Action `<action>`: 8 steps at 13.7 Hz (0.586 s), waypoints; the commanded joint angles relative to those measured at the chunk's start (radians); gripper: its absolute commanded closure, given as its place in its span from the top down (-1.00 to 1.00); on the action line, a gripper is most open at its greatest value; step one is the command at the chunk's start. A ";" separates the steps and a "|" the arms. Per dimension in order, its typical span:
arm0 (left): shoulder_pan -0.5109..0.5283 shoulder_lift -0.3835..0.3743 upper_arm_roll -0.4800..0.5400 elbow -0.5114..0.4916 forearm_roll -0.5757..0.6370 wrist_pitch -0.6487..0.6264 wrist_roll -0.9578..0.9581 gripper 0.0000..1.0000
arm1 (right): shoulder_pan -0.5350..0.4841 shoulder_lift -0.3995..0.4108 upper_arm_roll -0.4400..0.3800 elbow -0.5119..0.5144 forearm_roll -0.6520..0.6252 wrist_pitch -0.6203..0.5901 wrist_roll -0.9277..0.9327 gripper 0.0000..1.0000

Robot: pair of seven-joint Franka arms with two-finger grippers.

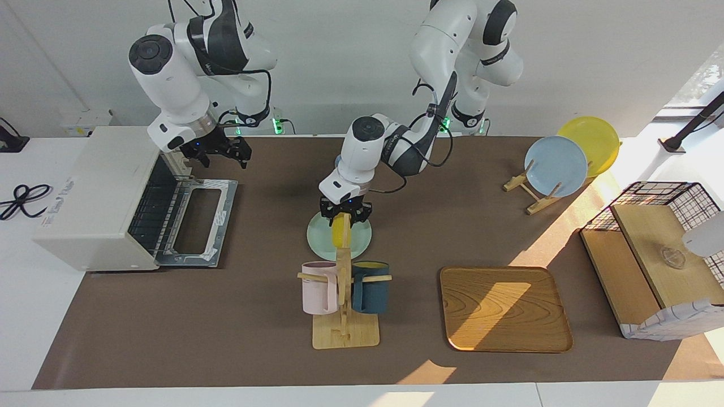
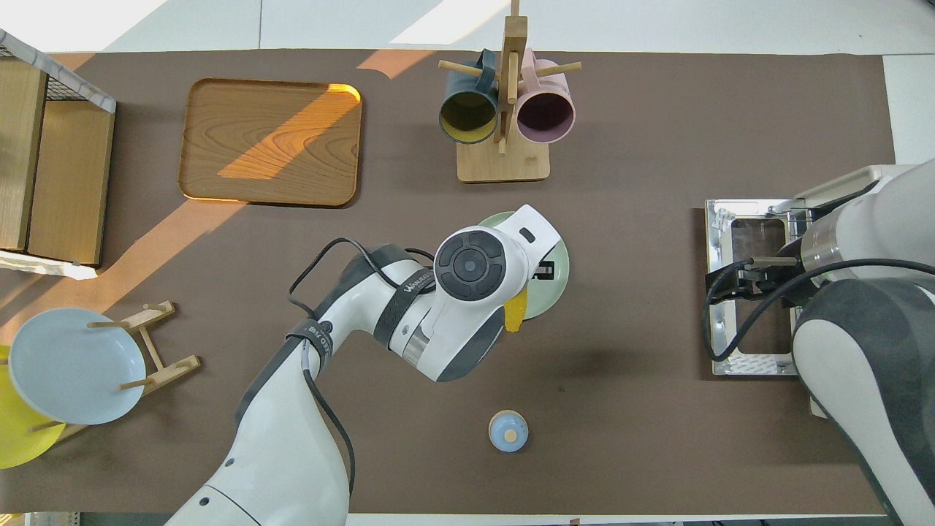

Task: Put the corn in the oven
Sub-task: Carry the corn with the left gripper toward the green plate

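Note:
The corn (image 1: 339,232) is a yellow cob that lies nearly level in my left gripper (image 1: 345,217), which is shut around its middle over a pale green plate (image 1: 362,240). In the overhead view the left wrist covers the gripper, and only one end of the cob and part of the plate (image 2: 559,292) show. The white oven (image 1: 90,192) stands at the right arm's end of the table with its door (image 1: 223,189) dropped flat open and the wire rack showing. My right gripper (image 1: 223,158) is open and empty well above the door, and it also shows in the overhead view (image 2: 730,281).
A wooden mug rack (image 1: 345,330) with a pink and a dark blue mug stands beside the plate, farther from the robots. A wooden tray (image 1: 503,308), a plate rack with blue and yellow plates (image 1: 557,167) and a wire-framed shelf (image 1: 650,249) lie toward the left arm's end. A small blue lidded pot (image 2: 508,431) sits near the robots.

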 commanded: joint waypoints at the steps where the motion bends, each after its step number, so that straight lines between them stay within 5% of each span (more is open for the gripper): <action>1: -0.004 -0.003 0.019 -0.002 -0.011 0.015 -0.009 0.42 | -0.013 -0.010 0.002 -0.002 0.020 -0.014 -0.023 1.00; 2: -0.004 -0.003 0.022 -0.002 -0.011 0.007 -0.013 0.99 | -0.014 -0.010 0.002 -0.004 0.020 -0.015 -0.024 1.00; 8: 0.137 -0.090 0.025 0.016 0.001 -0.144 0.048 1.00 | 0.001 -0.012 0.013 0.005 0.005 0.003 -0.035 1.00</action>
